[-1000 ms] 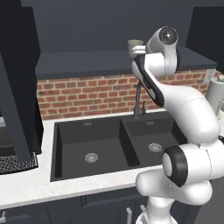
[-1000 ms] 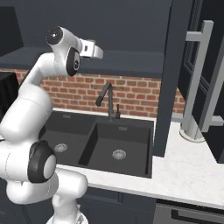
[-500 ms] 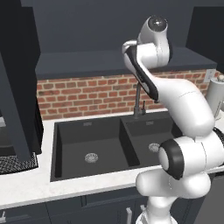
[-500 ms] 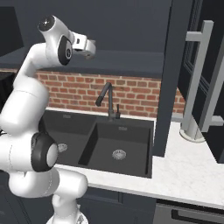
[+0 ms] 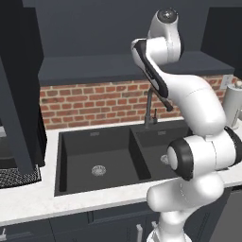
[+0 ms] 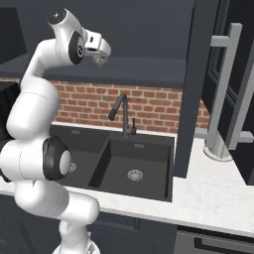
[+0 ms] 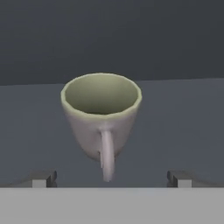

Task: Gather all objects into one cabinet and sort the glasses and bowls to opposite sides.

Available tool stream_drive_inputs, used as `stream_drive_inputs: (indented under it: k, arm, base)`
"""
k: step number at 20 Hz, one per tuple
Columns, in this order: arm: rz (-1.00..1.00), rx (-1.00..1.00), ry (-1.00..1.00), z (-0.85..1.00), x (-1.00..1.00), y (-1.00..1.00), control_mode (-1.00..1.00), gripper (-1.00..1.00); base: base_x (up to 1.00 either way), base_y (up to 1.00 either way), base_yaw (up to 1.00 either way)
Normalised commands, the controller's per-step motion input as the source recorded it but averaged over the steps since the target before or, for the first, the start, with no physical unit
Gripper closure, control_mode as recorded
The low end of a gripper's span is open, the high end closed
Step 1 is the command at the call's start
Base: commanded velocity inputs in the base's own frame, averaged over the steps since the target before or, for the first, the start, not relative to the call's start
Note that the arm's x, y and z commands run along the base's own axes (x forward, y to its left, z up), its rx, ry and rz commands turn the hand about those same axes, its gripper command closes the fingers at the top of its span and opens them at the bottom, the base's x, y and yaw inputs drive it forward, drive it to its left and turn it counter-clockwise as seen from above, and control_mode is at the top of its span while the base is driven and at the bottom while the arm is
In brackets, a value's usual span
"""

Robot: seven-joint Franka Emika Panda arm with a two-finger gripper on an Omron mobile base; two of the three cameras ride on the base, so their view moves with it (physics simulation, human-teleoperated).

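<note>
The gripper (image 7: 112, 179) stood wide open with nothing between its fingertips (image 7: 43, 178), and just beyond it a pale mug (image 7: 101, 117) sat upright on a dark flat surface, handle turned toward the hand, while the arm (image 6: 47, 99) reached up high above the black sink (image 6: 131, 163).

A dark double-basin sink (image 5: 78, 142) is set into a pale marble-look counter (image 6: 218, 196), with a round drain (image 5: 98, 170) in its left basin. A dark faucet (image 6: 122, 115) rises at the far rim, before a red brick backsplash (image 5: 90, 104). A paper-towel holder (image 6: 221, 124) stands on the counter to the right.
</note>
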Motion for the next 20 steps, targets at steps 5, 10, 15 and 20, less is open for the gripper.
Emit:
stream_drive_inputs:
  k: [5, 10, 15, 20]
  arm:
    - [0.0, 0.0, 0.0, -0.01, 0.18, -0.1, -1.0, -1.0]
    - [0.0, 0.0, 0.0, 0.0, 0.01, 0.0, -1.0, -1.0]
    - [0.0, 0.0, 0.0, -0.04, 0.0, 0.0, -1.0, -1.0]
    - [0.0, -0.01, -0.05, -0.23, 0.0, 0.0, -1.0, -1.0]
  base:
    - [0.0, 0.0, 0.0]
    - [0.0, 0.0, 0.0]
    - [0.0, 0.0, 0.0]
    - [0.0, 0.0, 0.0]
